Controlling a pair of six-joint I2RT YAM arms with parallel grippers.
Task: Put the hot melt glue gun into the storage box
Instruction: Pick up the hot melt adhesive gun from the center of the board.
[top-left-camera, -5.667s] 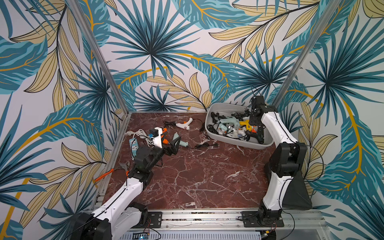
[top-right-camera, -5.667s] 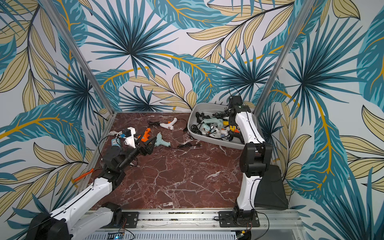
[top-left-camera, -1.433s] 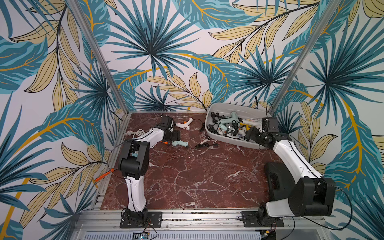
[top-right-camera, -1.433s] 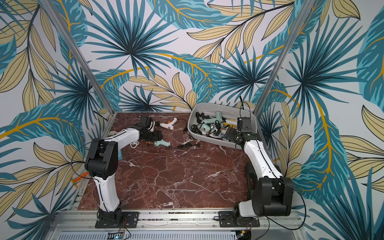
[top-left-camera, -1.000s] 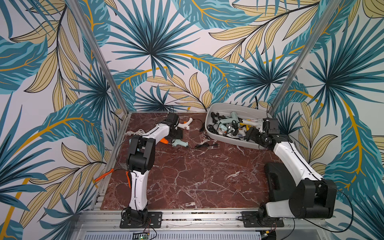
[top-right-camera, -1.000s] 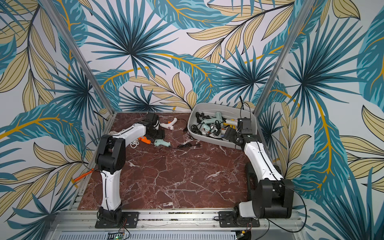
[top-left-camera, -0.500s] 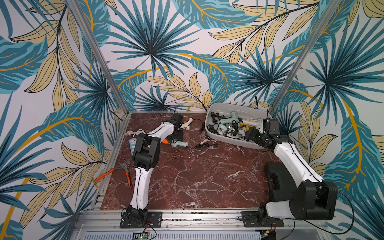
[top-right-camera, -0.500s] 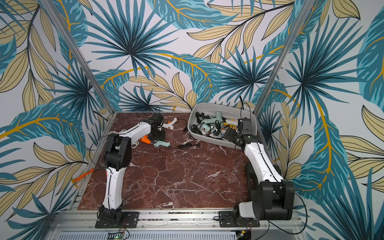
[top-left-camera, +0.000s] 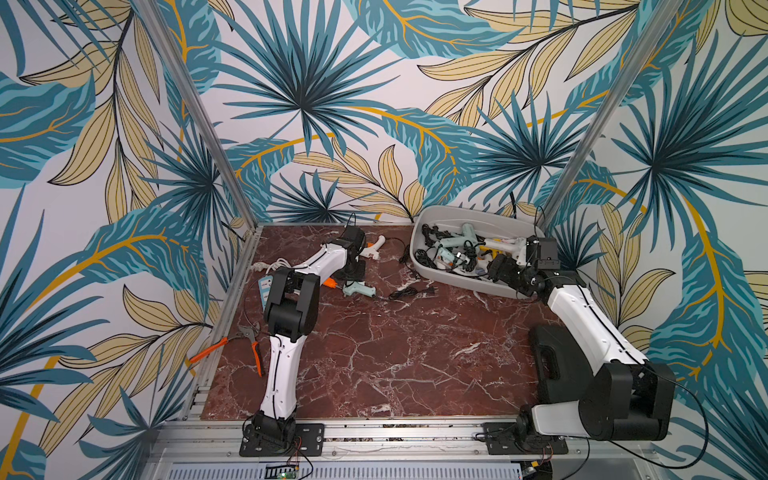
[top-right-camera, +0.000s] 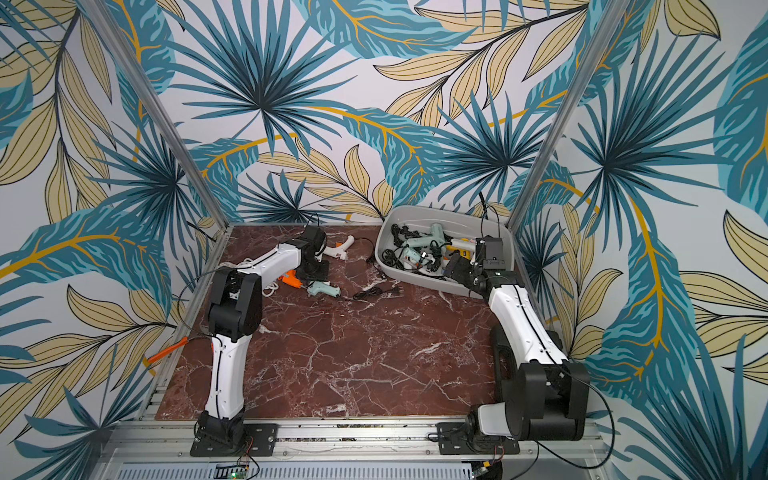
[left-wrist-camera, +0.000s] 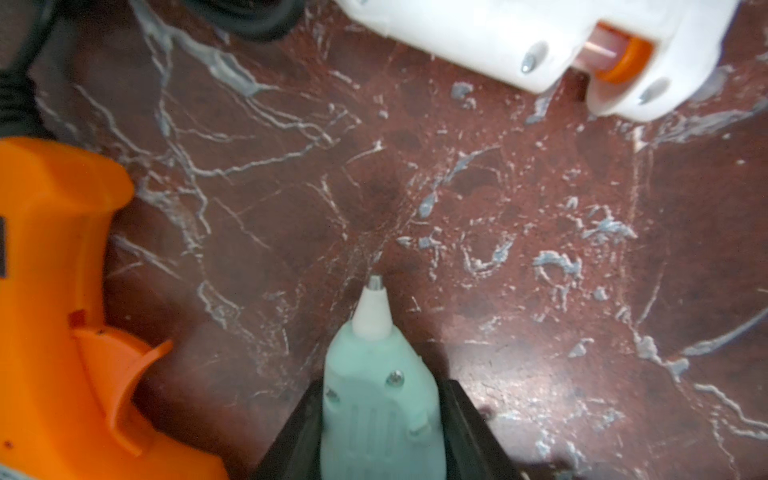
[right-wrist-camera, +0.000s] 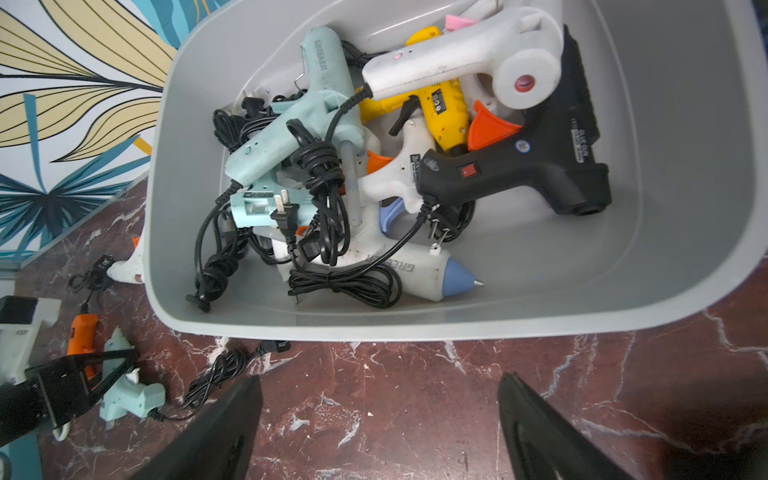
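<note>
Logging left to right. Pliers (top-left-camera: 249, 347) with orange handles lie at the left edge of the surface (top-left-camera: 395, 353). An orange glue gun (left-wrist-camera: 62, 291) lies just beside my left gripper (left-wrist-camera: 380, 390). Its jaws stand narrow, pressed to both flanks of the mint glue gun (top-left-camera: 360, 289). That gun lies flat on the surface, left of the storage box (top-left-camera: 457, 282) and apart from it. A white glue gun (top-left-camera: 375, 245) lies nearer the back wall. A black cord (top-left-camera: 409, 293) trails from the mint gun toward the box. The box sits in the back right corner and holds a pile of glue guns (right-wrist-camera: 415, 166) with tangled cords. My right gripper (right-wrist-camera: 378, 399) hovers at the box's near rim, jaws wide, nothing between them. A black case (top-left-camera: 557, 365) lies at the right edge, partly hidden by my right arm.
</note>
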